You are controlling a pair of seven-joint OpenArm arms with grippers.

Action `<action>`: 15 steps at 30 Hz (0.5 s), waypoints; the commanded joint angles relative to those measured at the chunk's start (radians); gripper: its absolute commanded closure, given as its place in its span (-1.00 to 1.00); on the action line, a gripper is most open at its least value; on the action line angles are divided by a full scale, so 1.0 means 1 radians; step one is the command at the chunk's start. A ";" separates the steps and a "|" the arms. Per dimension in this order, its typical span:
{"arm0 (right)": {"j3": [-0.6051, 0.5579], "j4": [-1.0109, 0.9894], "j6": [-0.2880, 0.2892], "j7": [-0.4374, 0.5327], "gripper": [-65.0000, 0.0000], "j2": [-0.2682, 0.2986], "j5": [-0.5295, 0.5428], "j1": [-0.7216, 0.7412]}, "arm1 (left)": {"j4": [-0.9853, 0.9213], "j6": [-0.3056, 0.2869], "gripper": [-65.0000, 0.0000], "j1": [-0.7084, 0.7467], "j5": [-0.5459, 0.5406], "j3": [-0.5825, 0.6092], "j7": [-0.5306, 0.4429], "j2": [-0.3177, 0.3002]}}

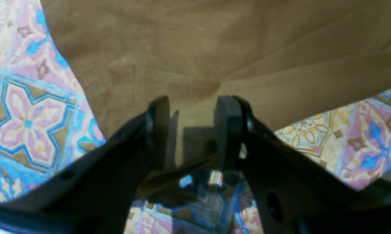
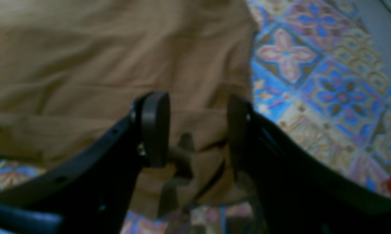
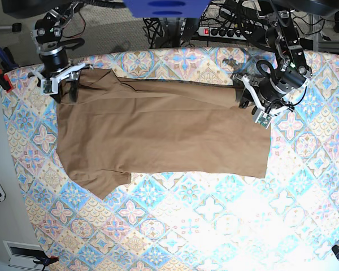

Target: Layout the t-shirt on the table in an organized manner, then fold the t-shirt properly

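Both the left gripper (image 1: pixel 192 130) and right gripper (image 2: pixel 195 130) gape, straddling t-shirt (image 3: pixel 158 130) edges.

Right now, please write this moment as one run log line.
t-shirt: spread on table | left gripper: open over shirt edge | right gripper: open over shirt corner

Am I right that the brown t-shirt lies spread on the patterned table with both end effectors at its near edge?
Not quite. The t-shirt does lie spread on the table, but the left end effector and right end effector are at its far edge, as the base view shows.
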 commanded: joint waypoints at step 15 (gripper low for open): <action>0.004 -0.045 -0.001 0.026 0.18 0.009 0.016 -0.028 | 0.017 0.001 0.27 -0.007 -0.012 -0.004 -0.020 -0.006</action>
